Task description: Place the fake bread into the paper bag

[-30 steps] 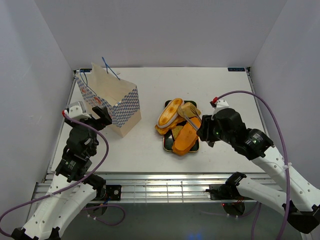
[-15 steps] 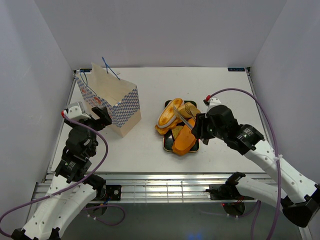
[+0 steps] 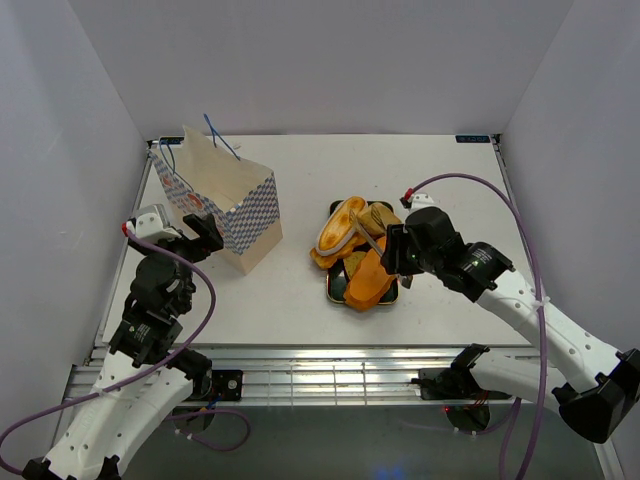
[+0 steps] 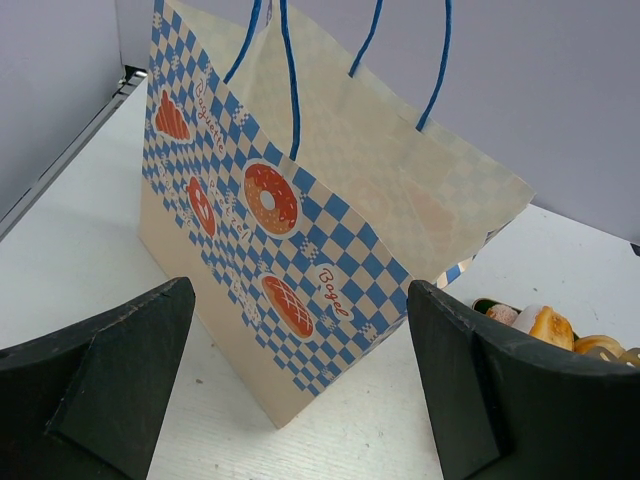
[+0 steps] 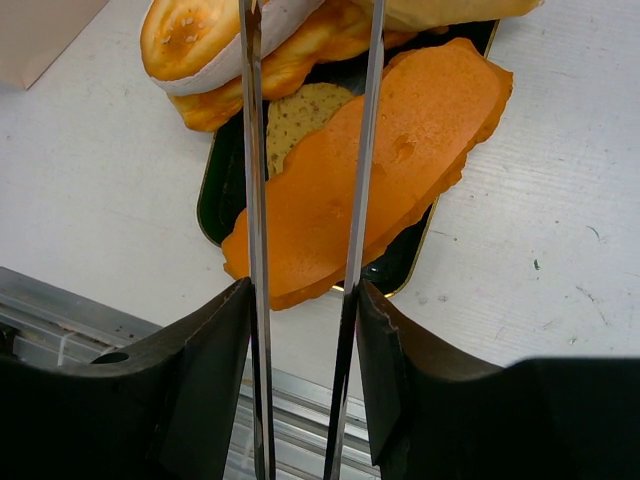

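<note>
The paper bag (image 3: 225, 200) stands at the left, blue-checked with blue string handles; it fills the left wrist view (image 4: 330, 230). My left gripper (image 3: 200, 237) is open and empty just in front of it (image 4: 300, 390). Several fake breads lie heaped on a black tray (image 3: 333, 290): an orange long loaf (image 5: 400, 170), a cream-edged bun (image 5: 195, 40) and a speckled round slice (image 5: 300, 115). My right gripper (image 3: 398, 255) is shut on silver tongs (image 5: 255, 200). The tong arms stand apart over the orange loaf (image 3: 368, 280) and reach toward the bun (image 3: 340, 225).
White walls close in the table on three sides. The metal rail of the near table edge (image 5: 60, 330) lies close below the tray. The bag leans with its mouth toward the back left corner.
My right arm has moved left and forward, bringing the tongs further over the bread heap. The left arm and the bag have not moved.
</note>
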Controlling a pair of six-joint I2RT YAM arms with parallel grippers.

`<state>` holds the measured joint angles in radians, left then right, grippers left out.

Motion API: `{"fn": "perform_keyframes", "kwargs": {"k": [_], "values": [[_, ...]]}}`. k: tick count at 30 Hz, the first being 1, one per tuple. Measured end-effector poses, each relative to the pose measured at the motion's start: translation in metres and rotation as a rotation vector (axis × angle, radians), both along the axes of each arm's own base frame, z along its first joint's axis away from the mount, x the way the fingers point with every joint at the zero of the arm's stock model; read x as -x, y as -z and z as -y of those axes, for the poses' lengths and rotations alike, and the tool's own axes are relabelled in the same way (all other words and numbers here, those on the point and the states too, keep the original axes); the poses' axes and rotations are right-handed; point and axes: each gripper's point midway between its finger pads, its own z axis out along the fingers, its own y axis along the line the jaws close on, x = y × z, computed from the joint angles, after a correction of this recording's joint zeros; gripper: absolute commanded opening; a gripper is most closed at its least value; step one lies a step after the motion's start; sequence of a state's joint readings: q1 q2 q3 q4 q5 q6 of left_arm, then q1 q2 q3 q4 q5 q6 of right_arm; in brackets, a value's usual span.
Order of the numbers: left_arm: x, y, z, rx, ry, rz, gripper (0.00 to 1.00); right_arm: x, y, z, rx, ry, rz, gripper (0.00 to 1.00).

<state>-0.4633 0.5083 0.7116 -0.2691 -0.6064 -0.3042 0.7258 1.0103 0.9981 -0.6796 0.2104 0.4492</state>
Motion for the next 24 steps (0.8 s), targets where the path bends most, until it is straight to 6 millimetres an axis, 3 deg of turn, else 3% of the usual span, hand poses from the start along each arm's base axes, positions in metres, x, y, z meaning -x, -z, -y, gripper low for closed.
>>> {"fn": "perform_keyframes", "kwargs": {"k": [7,15,24], "values": [[0.000,0.000,0.001,0.000,0.003,0.000,0.98,-0.006,0.001,0.006,0.018,0.051,0.013,0.43],[0.000,0.000,0.001,0.000,0.005,0.000,0.98,-0.007,-0.002,0.013,0.034,0.082,0.017,0.24],[0.000,0.000,0.001,0.000,0.005,0.000,0.98,-0.003,-0.046,0.023,-0.008,0.101,0.098,0.08]]}}
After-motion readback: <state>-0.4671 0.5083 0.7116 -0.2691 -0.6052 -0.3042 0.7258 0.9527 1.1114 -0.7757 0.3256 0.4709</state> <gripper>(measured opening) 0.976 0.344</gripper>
